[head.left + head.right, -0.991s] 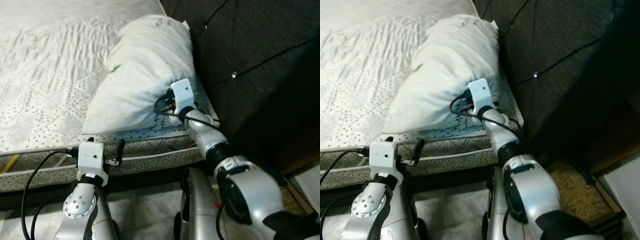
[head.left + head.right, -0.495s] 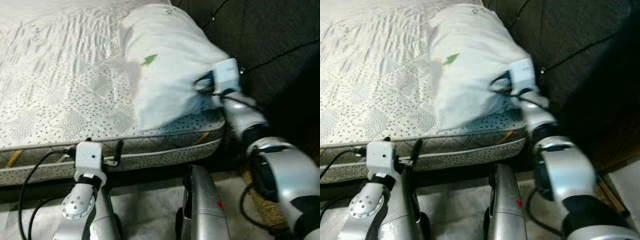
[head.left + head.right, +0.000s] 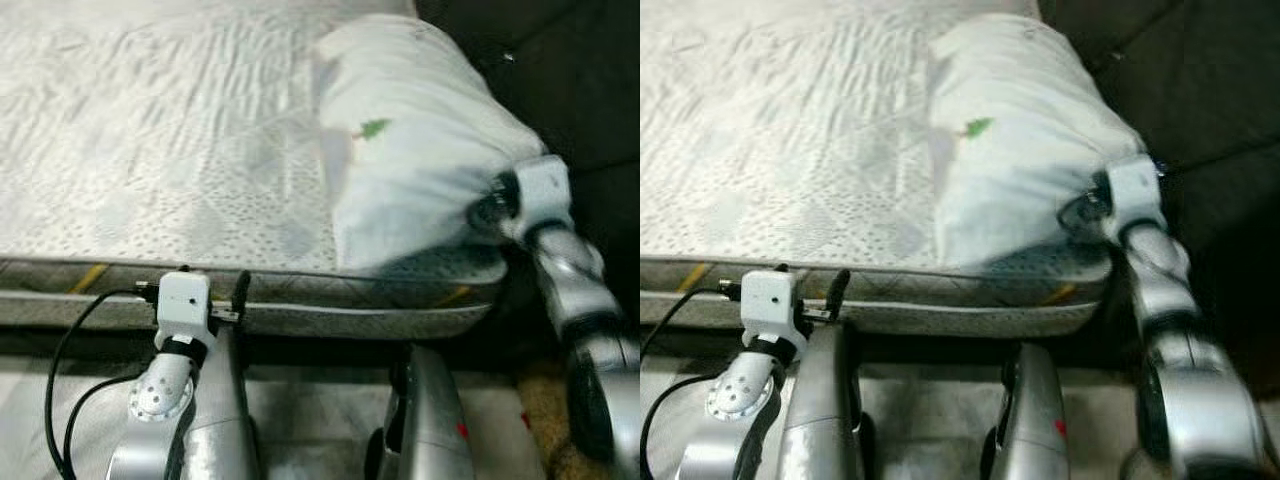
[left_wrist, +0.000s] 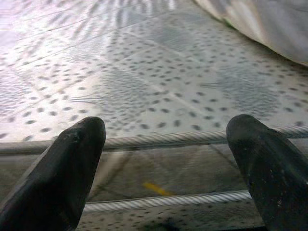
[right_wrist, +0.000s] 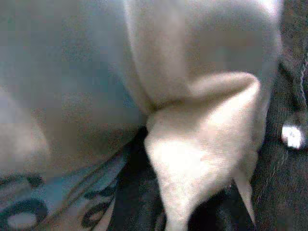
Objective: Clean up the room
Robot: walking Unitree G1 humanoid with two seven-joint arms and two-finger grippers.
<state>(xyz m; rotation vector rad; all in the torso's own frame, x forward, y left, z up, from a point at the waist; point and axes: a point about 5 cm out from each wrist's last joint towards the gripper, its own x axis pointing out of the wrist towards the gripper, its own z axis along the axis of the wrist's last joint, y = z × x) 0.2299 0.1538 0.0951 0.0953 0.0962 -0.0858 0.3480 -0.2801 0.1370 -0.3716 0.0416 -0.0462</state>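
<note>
A white pillow (image 3: 410, 150) with a small green mark lies at the right end of the mattress (image 3: 150, 150), beside the dark headboard (image 3: 590, 90). My right gripper (image 3: 490, 212) is shut on the pillow's near right corner, close to the mattress edge. In the right wrist view the bunched pillow fabric (image 5: 192, 144) is pinched right in front of the camera. My left gripper (image 4: 166, 163) is open with nothing between its fingers. It hovers low at the mattress's front edge, left of the pillow.
The quilted mattress stretches far to the left and back. The padded headboard with a shiny button (image 5: 292, 136) stands just right of the pillow. Grey floor (image 3: 320, 420) lies below the bed's front edge, around my legs.
The whole view has swung left, so the pillow now sits further right in the picture. My right gripper keeps its hold on the pillow, and the arm is stretched further out.
</note>
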